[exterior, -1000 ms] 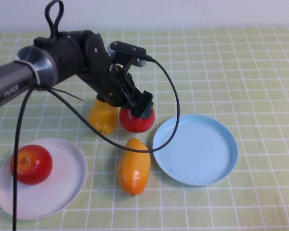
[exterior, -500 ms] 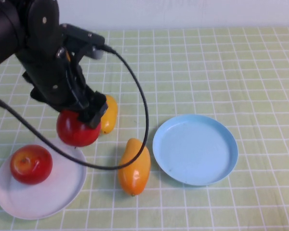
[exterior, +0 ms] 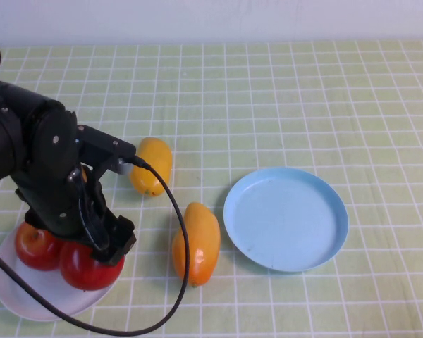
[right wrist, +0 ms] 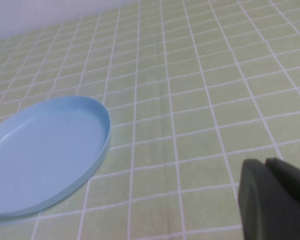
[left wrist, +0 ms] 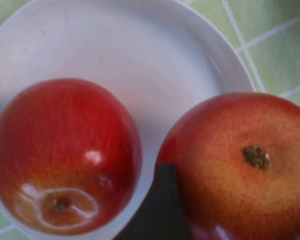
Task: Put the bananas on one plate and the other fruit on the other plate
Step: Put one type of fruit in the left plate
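Green checked cloth (exterior: 324,91) covers the whole table, with a pale wall along its far edge. At the near left, the left gripper (exterior: 99,250) is down over the white plate (exterior: 28,299), its fingers spread wide around a red apple (exterior: 88,267) that it holds at the plate's right rim; the wrist view shows this apple (left wrist: 245,165) just beside a second apple (exterior: 35,246) already lying in the plate. One mango (exterior: 153,164) lies on the cloth behind the arm, and the other mango (exterior: 196,243) lies nearer, just left of the blue plate (exterior: 285,218), which sits right of centre. The right gripper (right wrist: 272,200) is out of the high view; its wrist camera shows its dark fingers closed together above bare cloth, to the right of the blue plate.
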Controlling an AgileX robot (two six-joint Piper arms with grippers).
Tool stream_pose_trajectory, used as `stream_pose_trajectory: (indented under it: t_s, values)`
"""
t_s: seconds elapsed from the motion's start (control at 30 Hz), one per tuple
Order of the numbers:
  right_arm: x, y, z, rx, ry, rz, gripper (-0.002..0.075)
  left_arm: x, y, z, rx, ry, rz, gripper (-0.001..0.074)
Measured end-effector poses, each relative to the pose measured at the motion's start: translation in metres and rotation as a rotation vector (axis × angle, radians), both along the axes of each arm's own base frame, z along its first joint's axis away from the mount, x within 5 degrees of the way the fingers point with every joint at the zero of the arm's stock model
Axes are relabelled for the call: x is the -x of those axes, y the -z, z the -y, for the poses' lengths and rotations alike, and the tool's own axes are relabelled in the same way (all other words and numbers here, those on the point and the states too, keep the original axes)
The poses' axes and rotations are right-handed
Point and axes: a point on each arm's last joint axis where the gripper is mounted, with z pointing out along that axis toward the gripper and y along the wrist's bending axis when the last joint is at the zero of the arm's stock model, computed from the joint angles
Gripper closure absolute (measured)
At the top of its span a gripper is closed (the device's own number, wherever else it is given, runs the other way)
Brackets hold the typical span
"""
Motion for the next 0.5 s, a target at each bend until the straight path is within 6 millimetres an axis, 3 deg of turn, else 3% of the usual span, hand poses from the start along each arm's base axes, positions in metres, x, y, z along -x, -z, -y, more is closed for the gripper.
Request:
stream_pose_trajectory:
  t_s: [0.3, 0.5]
  values:
    - [0.000, 0.000, 0.000, 0.000, 0.000, 0.000, 0.0742, -0.008, 0.009, -0.006, -0.036, -0.010, -0.003, 0.0148]
    - [0.000, 0.000, 0.000, 0.000, 0.000, 0.000, 0.0743, -0.010, 0.012, -0.007, -0.045, -0.021, -0.007, 0.0067]
